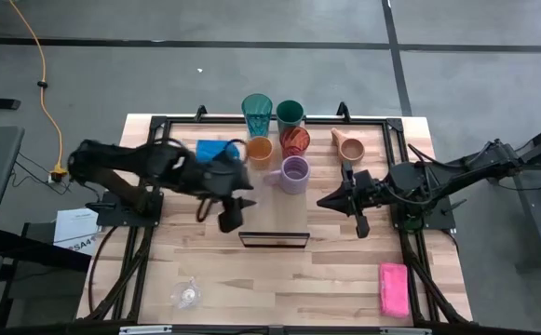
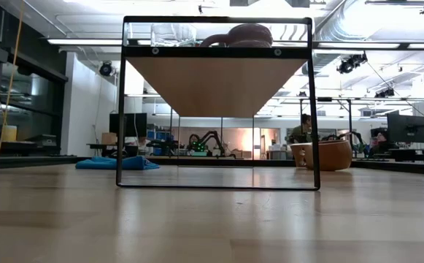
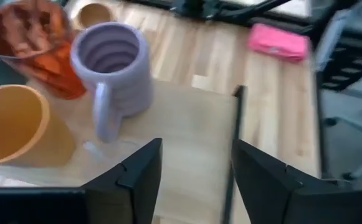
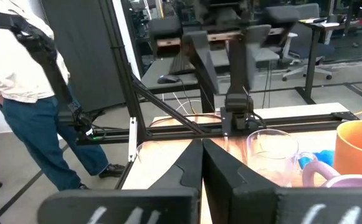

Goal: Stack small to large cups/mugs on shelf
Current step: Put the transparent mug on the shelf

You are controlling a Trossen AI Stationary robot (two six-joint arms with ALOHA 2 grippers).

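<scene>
Although the long light-wood plank shelf with its thin black frame [image 1: 275,209] carries only a lavender ribbed handled mug [image 3: 112,68] and a clear glass [image 4: 272,155] at its far edge, both look light, rigid and slippery; rims suit gripping. Left gripper [image 3: 193,171] hovers open over bare shelf; right gripper [image 4: 202,168] waits closed beside it. Slatted wooden tabletop [image 1: 344,279], workshop behind.

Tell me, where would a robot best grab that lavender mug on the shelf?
Probably by the rim and wall. The lavender mug stands upright and open-topped on the shelf, so one finger could go inside and one outside, from above. The side away from the red cup and orange cup looks freest. The left gripper, open, hovers nearby.
</scene>
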